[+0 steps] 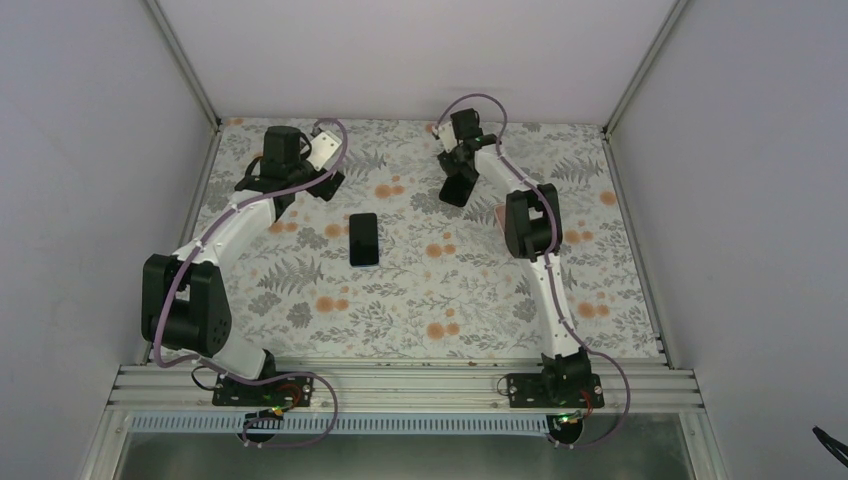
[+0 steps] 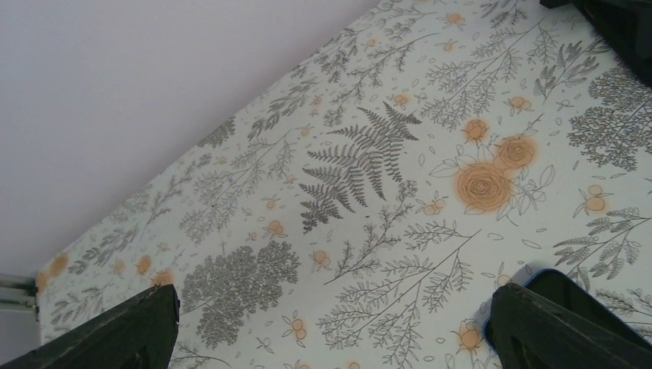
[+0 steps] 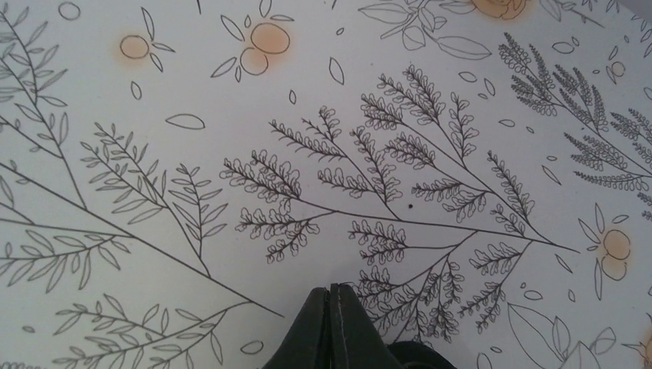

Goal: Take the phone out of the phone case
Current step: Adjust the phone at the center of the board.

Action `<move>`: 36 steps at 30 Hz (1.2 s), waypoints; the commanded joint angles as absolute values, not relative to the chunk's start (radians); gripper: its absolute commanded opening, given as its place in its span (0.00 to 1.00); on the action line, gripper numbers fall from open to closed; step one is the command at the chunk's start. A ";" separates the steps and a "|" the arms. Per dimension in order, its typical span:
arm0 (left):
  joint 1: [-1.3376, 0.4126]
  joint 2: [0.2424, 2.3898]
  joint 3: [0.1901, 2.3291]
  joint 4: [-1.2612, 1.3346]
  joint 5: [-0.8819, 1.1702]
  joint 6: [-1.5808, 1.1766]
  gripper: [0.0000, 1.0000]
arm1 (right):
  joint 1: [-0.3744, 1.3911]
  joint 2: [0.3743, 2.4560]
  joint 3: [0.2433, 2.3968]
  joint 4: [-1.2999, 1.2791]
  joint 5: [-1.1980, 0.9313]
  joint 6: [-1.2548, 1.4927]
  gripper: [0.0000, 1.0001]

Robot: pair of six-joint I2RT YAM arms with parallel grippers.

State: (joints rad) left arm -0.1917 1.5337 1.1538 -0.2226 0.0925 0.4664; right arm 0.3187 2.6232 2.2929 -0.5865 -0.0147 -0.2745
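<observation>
The floral surface [image 1: 450,300] spreads under both arms; the left claw [image 2: 330,311] hangs above it, spread wide; the right claw [image 3: 330,300] is pressed together; the dark, blue-rimmed phone [image 1: 364,239] lies flat mid-surface, just beside the left claw, touched by neither.

The left arm [image 1: 215,240] folds at its elbow close to the base, then reaches forward and rightward, with the wrist pitched downward. The left gripper [image 2: 330,342] is spread wide, its two dark fingers [image 2: 115,330] far apart (one low at either edge of the wrist view). The right arm [image 1: 548,285] stretches forward and leans leftward, its wrist bent down. The right gripper [image 3: 330,327] has its fingertips pressed flat together along a thin seam.
</observation>
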 commanded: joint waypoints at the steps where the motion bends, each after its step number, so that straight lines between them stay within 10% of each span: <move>1: -0.185 1.541 1.188 -0.249 0.135 0.445 1.00 | 0.299 2.600 2.251 -0.676 -0.024 -0.314 0.03; 21: -0.185 1.480 1.197 -0.330 0.217 0.453 1.00 | 0.212 2.201 1.598 -0.788 -0.142 -0.377 0.04; 26: -0.184 1.475 1.194 -0.337 0.217 0.458 1.00 | 0.202 2.092 1.543 -0.737 -0.192 -0.397 0.52; 33: -0.185 1.437 1.175 -0.355 0.220 0.454 1.00 | 0.208 1.990 1.542 -0.836 -0.284 -0.443 0.96; 36: -0.184 1.417 1.156 -0.355 0.208 0.458 1.00 | 0.231 1.959 1.509 -0.862 -0.318 -0.437 1.00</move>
State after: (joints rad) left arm -0.1917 1.4677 1.1774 -0.3428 0.1967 0.4587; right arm 0.2035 2.0281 1.5436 -0.8013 -0.2359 -0.4210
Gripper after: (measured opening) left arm 0.999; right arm 0.985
